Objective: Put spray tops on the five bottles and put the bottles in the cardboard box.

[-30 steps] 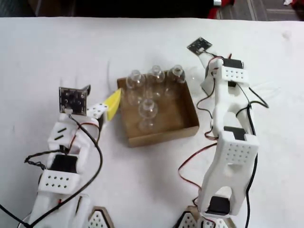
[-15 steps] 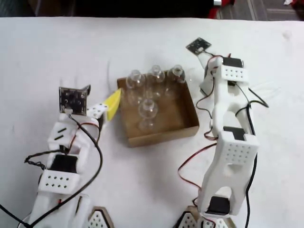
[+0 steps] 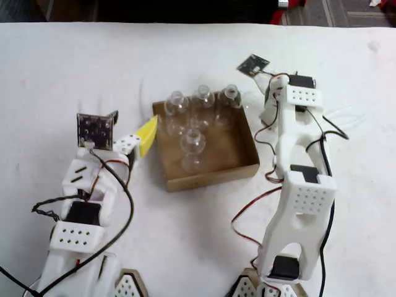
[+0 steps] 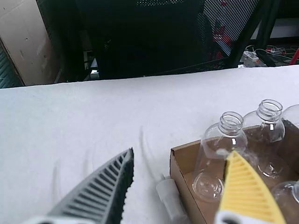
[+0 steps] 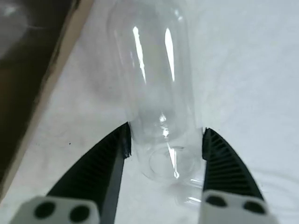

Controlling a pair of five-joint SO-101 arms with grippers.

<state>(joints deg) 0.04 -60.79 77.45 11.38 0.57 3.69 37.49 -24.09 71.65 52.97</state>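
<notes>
Right fingers: I have the right gripper (image 5: 166, 130) clamped on the fifth bottle (image 5: 156, 84), one finger pressed to each side of its clear body near the base, a hold suited to carrying it.
Fifth bottle: it is just outside the cardboard box (image 3: 210, 176), beside the wall on the right arm's side. I cannot tell whether it rests on the tabletop (image 3: 74, 68) or is raised off it, nor whether its neck has a top.
Box contents: the four bottles (image 3: 193, 143) stand upright inside, three in a row at the far wall and one nearer the middle, which leaves the near half free for the last one.
Spray tops: the necks I can see are open, so I judge the capping undone.
Left fingers: the left gripper (image 4: 182, 154) hangs spread wide and empty just beside the box's other wall, placed where it could steady the box.
Next: I expect a lift over the wall into the free near part.
</notes>
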